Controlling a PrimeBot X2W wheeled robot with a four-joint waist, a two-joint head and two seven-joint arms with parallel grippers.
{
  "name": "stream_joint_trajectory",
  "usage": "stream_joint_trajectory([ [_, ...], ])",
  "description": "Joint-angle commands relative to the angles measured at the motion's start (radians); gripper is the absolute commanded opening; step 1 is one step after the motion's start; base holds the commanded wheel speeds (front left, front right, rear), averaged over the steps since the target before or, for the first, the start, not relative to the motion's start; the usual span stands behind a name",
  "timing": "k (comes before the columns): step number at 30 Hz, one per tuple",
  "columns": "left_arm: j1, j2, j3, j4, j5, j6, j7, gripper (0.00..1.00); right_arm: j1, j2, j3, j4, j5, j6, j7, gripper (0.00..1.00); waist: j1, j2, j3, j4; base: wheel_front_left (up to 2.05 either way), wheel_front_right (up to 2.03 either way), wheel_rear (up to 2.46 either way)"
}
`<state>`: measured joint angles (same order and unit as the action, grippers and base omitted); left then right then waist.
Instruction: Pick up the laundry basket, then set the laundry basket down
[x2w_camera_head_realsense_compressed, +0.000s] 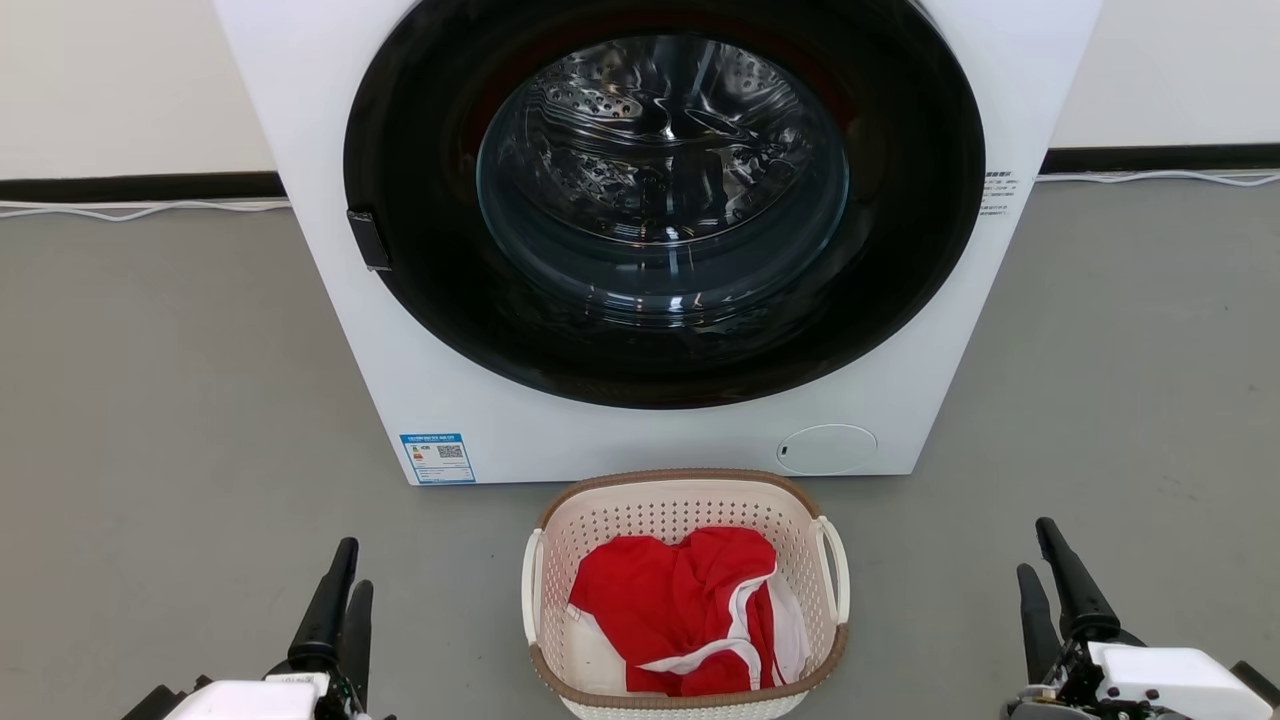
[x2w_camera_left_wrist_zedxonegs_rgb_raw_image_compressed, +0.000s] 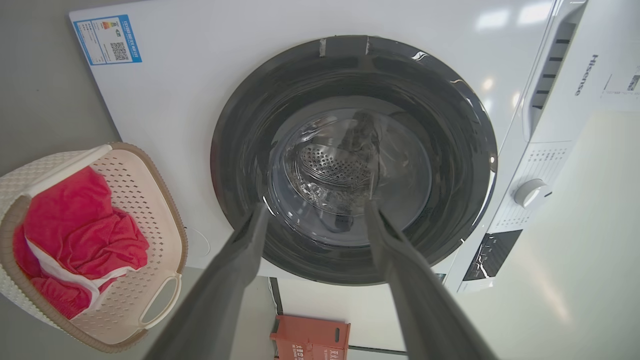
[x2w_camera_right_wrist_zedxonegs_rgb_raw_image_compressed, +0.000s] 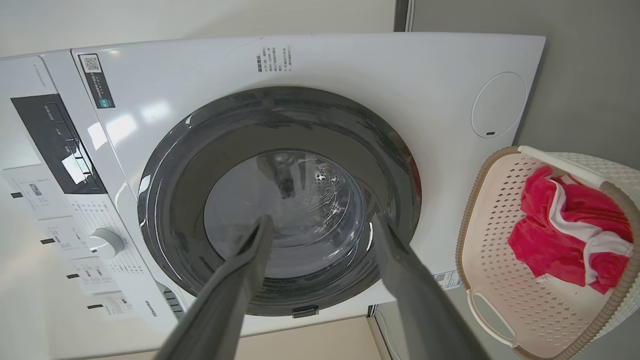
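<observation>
The grey floor (x2w_camera_head_realsense_compressed: 150, 400) spread out beneath a white washing machine (x2w_camera_head_realsense_compressed: 300, 120) with a round dark glass door (x2w_camera_head_realsense_compressed: 660, 200). Just in front of the machine, the laundry basket (x2w_camera_head_realsense_compressed: 686, 474) sat upright on the floor with a red and white garment (x2w_camera_head_realsense_compressed: 670, 600) crumpled inside. The left gripper (x2w_camera_head_realsense_compressed: 354, 566) and the right gripper (x2w_camera_head_realsense_compressed: 1033, 547) hung low on either side of the basket, well apart from it. Each had its two fingers spread wide, held nothing, and pointed towards the door.

Laundry basket (x2w_camera_head_realsense_compressed: 684, 477) before washing machine (x2w_camera_head_realsense_compressed: 300, 150), garment (x2w_camera_head_realsense_compressed: 670, 600) inside; left pincer (x2w_camera_head_realsense_compressed: 355, 565), right pincer (x2w_camera_head_realsense_compressed: 1034, 548) flank basket.
</observation>
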<state>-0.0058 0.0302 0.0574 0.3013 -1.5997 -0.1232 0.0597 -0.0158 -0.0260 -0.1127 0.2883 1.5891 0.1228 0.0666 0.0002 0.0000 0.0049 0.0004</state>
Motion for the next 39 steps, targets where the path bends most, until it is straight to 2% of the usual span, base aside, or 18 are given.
stream_joint_trajectory([
  [1,-0.022,0.008,-0.001,-0.032,0.016,-0.001,-0.009,1.0,-0.019,-0.01,0.007,-0.038,-0.021,0.001,-0.016,1.0,-0.0002,0.0,0.0,0.0,0.0,0.0,0.0],
  [14,-0.019,0.009,-0.013,-0.036,0.105,0.0,-0.044,1.0,-0.017,-0.011,0.014,-0.053,-0.166,0.002,-0.051,1.0,-0.0002,0.0,0.003,-0.002,0.0,0.0,0.0],
  [27,-0.014,0.01,-0.023,-0.063,0.286,0.021,-0.082,1.0,-0.013,-0.013,0.023,-0.09,-0.454,0.003,-0.089,1.0,-0.0002,0.0,0.002,-0.005,0.0,0.0,0.0],
  [39,-0.008,0.012,-0.037,-0.064,0.501,0.036,-0.118,1.0,-0.006,-0.015,0.026,-0.119,-0.724,0.004,-0.124,1.0,-0.0002,0.0,-0.001,-0.005,0.0,0.0,0.0],
])
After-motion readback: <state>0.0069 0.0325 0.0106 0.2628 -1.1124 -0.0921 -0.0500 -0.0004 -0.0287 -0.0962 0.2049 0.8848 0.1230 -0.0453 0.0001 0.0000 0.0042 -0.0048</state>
